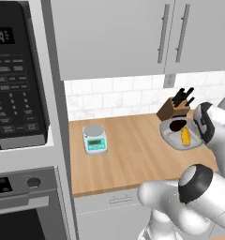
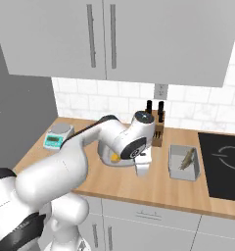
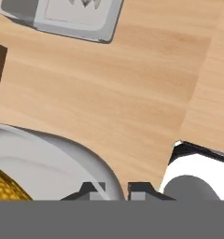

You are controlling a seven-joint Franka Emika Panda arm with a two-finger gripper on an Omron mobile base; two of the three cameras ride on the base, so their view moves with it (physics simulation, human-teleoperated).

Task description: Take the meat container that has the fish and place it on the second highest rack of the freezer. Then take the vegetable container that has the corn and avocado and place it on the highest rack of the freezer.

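The vegetable container [image 1: 182,134] is a rounded grey tub on the wooden counter beside the knife block, holding the yellow corn [image 1: 185,136] and the dark avocado [image 1: 178,124]. In the hand view its thick rim [image 3: 62,151] curves between my fingertips, with the corn [image 3: 4,186] at the lower left. My gripper [image 3: 117,192] points down at the tub's near edge [image 2: 142,171], shut on that rim. The meat container [image 2: 184,163], a rectangular grey tray with the slender fish [image 2: 188,158], sits to the right, apart from the hand. The freezer and its racks are out of view.
A kitchen scale [image 1: 94,139] stands on the counter's left part. The knife block [image 1: 173,108] is against the tiled wall. A black cooktop [image 2: 222,164] lies right of the tray. Wall cabinets [image 2: 109,39] hang overhead; microwave [image 1: 16,75] and oven [image 1: 20,206] stand left.
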